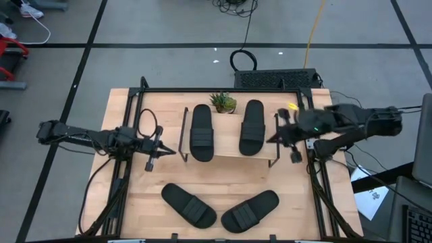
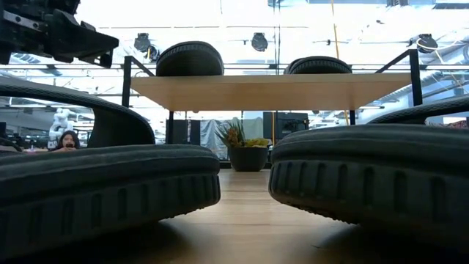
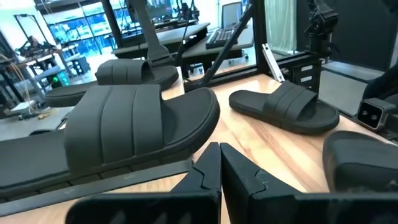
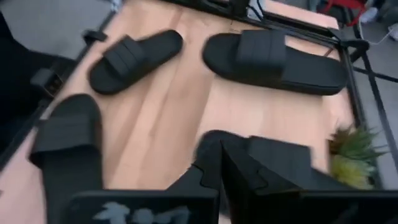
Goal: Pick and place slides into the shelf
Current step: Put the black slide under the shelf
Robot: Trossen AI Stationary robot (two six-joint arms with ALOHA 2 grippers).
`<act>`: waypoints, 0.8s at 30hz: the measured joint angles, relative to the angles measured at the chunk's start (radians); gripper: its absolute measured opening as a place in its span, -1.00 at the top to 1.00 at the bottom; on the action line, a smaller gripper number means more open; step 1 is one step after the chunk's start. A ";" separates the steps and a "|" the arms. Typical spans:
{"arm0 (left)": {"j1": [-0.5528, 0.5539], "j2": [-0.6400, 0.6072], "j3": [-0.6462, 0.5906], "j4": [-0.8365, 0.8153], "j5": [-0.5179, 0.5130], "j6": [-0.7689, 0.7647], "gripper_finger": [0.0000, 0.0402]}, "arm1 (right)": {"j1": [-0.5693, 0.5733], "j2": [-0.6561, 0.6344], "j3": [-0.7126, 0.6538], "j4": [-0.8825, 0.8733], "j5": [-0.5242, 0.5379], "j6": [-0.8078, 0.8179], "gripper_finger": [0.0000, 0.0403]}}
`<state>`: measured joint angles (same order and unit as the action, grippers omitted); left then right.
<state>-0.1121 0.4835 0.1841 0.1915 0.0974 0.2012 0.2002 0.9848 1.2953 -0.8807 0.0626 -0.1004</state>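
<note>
Two slides (image 1: pixel 189 204) (image 1: pixel 250 210) lie on the bare worktop (image 1: pixel 223 181) nearest the front edge, toes angled toward each other, well apart from both hands. Beyond them the shelf (image 1: pixel 229 150) carries the other two slides (image 1: pixel 201 132) (image 1: pixel 252 127) side by side on its plank, with a small potted plant (image 1: pixel 223 102) between them at the back. Just beside the shelf's left end hovers the left hand (image 1: pixel 164 152), fingers pressed together and empty. At the shelf's right end hangs the right hand (image 1: pixel 275 137), also pressed together, holding nothing.
</note>
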 joint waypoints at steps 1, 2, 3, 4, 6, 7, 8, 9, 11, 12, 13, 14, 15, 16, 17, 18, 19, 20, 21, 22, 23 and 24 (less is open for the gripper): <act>-0.016 0.000 0.000 0.001 -0.014 -0.010 0.99 | 0.039 -0.031 -0.045 0.033 0.013 0.027 1.00; -0.030 0.000 0.001 -0.002 -0.026 -0.026 0.99 | 0.080 -0.058 -0.087 0.068 0.020 0.053 1.00; -0.045 0.000 0.005 -0.007 -0.034 -0.044 0.99 | 0.123 -0.084 -0.129 0.104 0.020 0.072 1.00; -0.059 0.001 0.012 -0.017 -0.036 -0.062 0.99 | 0.164 -0.107 -0.171 0.134 0.019 0.088 1.00; -0.089 0.000 0.030 -0.040 -0.038 -0.085 0.99 | 0.241 -0.147 -0.247 0.201 0.019 0.111 1.00; -0.105 0.000 0.038 -0.053 -0.040 -0.092 0.99 | 0.277 -0.163 -0.286 0.239 0.019 0.121 1.00; -0.122 0.001 0.045 -0.062 -0.046 -0.099 0.99 | 0.309 -0.174 -0.323 0.274 0.019 0.135 1.00; -0.140 0.001 0.050 -0.063 -0.055 -0.102 0.99 | 0.339 -0.181 -0.360 0.314 0.020 0.148 1.00; -0.179 0.000 0.053 -0.060 -0.082 -0.106 0.99 | 0.391 -0.180 -0.425 0.405 0.019 0.172 1.00; -0.199 0.000 0.053 -0.061 -0.092 -0.106 0.99 | 0.417 -0.176 -0.452 0.441 0.019 0.184 1.00; -0.218 0.001 0.053 -0.061 -0.101 -0.104 0.99 | 0.441 -0.170 -0.475 0.475 0.020 0.194 1.00; -0.237 0.001 0.053 -0.063 -0.111 -0.097 0.99 | 0.465 -0.162 -0.494 0.500 0.021 0.201 1.00; -0.255 0.001 0.053 -0.062 -0.122 -0.085 0.99 | 0.489 -0.152 -0.511 0.514 0.028 0.210 1.00; -0.270 0.000 0.054 -0.060 -0.131 -0.076 0.99 | 0.514 -0.142 -0.526 0.518 0.047 0.223 1.00; -0.284 0.000 0.053 -0.059 -0.143 -0.070 0.99 | 0.539 -0.133 -0.542 0.517 0.071 0.242 1.00; -0.295 0.001 0.053 -0.060 -0.153 -0.069 0.99 | 0.565 -0.127 -0.558 0.515 0.096 0.257 1.00; -0.305 0.001 0.053 -0.060 -0.160 -0.069 0.99 | 0.591 -0.123 -0.574 0.517 0.124 0.264 1.00; -0.312 0.000 0.054 -0.060 -0.167 -0.075 0.99 | 0.618 -0.122 -0.590 0.525 0.162 0.270 1.00; -0.318 0.000 0.053 -0.060 -0.170 -0.081 0.99 | 0.643 -0.123 -0.608 0.544 0.199 0.277 1.00; -0.323 0.001 0.053 -0.060 -0.170 -0.087 0.99 | 0.665 -0.127 -0.627 0.574 0.230 0.279 1.00; -0.326 0.005 0.053 -0.059 -0.170 -0.091 0.99 | 0.686 -0.134 -0.644 0.606 0.261 0.274 1.00; -0.329 0.011 0.053 -0.056 -0.170 -0.095 0.99 | 0.705 -0.143 -0.660 0.641 0.295 0.266 1.00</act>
<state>-0.4413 0.4946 0.2375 0.1355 -0.0723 0.1058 0.9048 0.8419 0.6348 -0.2393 0.3575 0.1653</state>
